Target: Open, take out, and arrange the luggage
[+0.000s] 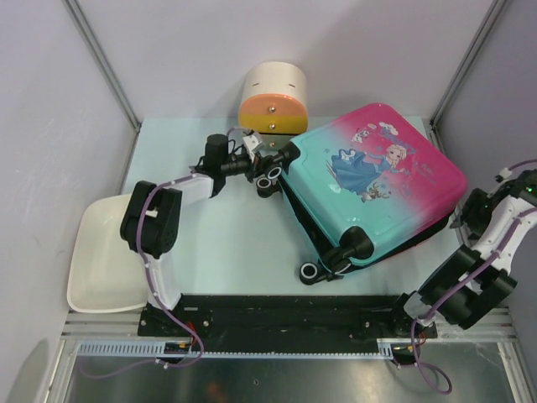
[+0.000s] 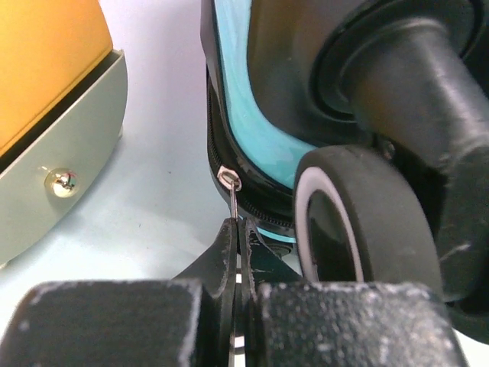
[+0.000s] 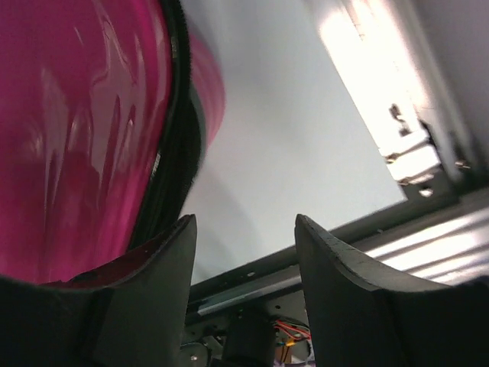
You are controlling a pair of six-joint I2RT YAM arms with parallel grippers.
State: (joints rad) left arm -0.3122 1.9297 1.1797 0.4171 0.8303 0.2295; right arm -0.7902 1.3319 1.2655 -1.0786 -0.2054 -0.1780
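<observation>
Suitcase (image 1: 373,180) lies shut on table (image 1: 226,243), centre-right. Left gripper (image 2: 238,237) clamped on zipper pull (image 2: 231,191) by wheel (image 2: 344,222). Right gripper (image 3: 244,252) fingers apart at pink edge. Looks like unzipping is just starting; opening, unpacking, arranging left.

Pale green tabletop (image 1: 226,243), three items on it.
Luggage (image 1: 369,180), closed, printed shell up, right of centre; cream cylindrical box (image 1: 273,99) with orange front at the far edge, just beside its wheeled corner; white tray (image 1: 101,269) at the left edge.
</observation>
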